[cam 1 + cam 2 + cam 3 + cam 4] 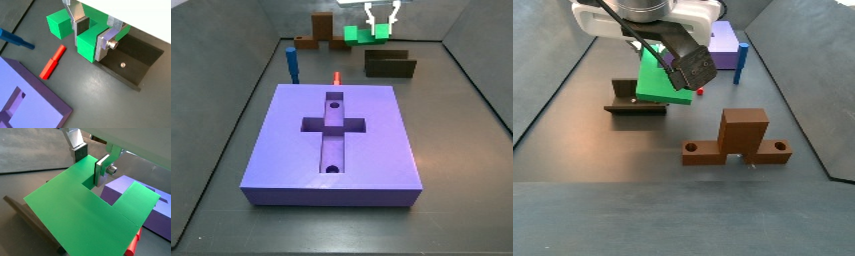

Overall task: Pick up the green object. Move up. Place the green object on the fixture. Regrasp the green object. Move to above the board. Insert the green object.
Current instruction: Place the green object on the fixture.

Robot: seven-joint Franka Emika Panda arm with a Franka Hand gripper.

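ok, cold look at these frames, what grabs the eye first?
The bright green object held in the gripper, its fingers straddling one arm of the U, right over the dark fixture. Next, the big purple board with its cross-shaped recess, still empty.

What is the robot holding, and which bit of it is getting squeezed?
The gripper holds the green object, its fingers clamped on one arm of the U beside the notch, above the fixture.

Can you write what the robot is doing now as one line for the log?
gripper: shut on green object | green object: lifted above fixture | board: cross recess empty
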